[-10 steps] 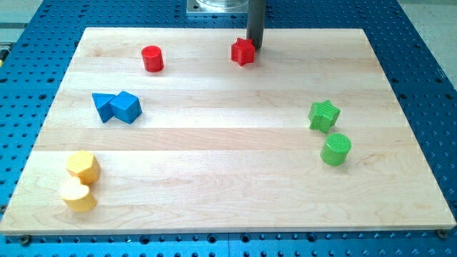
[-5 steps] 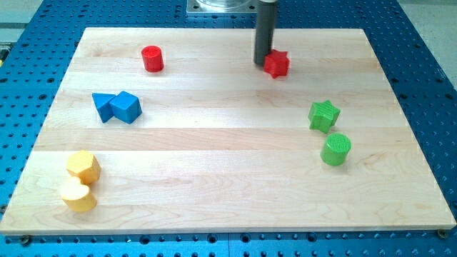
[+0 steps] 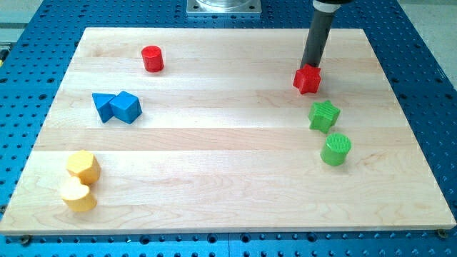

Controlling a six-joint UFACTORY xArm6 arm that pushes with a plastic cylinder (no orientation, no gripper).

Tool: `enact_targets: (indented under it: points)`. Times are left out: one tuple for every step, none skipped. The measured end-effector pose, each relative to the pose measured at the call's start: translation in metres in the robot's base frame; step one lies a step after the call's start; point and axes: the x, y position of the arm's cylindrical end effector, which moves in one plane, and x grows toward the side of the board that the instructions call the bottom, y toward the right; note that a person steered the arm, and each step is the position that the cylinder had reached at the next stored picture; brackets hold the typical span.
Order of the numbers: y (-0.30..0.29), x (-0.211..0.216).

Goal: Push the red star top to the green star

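Observation:
The red star [image 3: 307, 79] lies on the wooden board toward the view's upper right. The green star [image 3: 324, 116] lies just below it and slightly to its right, a small gap apart. My tip [image 3: 309, 66] touches the red star's top edge, the dark rod rising up and to the right from there.
A green cylinder [image 3: 335, 149] stands just below the green star. A red cylinder [image 3: 152, 58] is at the upper left. A blue triangle [image 3: 104, 107] and a blue cube [image 3: 127, 107] touch at the left. Two yellow blocks [image 3: 83, 166] [image 3: 77, 195] sit at the lower left.
The red star has been pushed to the right and down, from the top middle to just above the green star. My tip moved with it, from its left side to its top.

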Motion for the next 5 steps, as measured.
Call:
enact_targets:
  points:
    - [-0.020, -0.001]
    - [-0.022, 0.007]
    - [-0.022, 0.021]
    - [-0.022, 0.025]
    - [-0.014, 0.032]
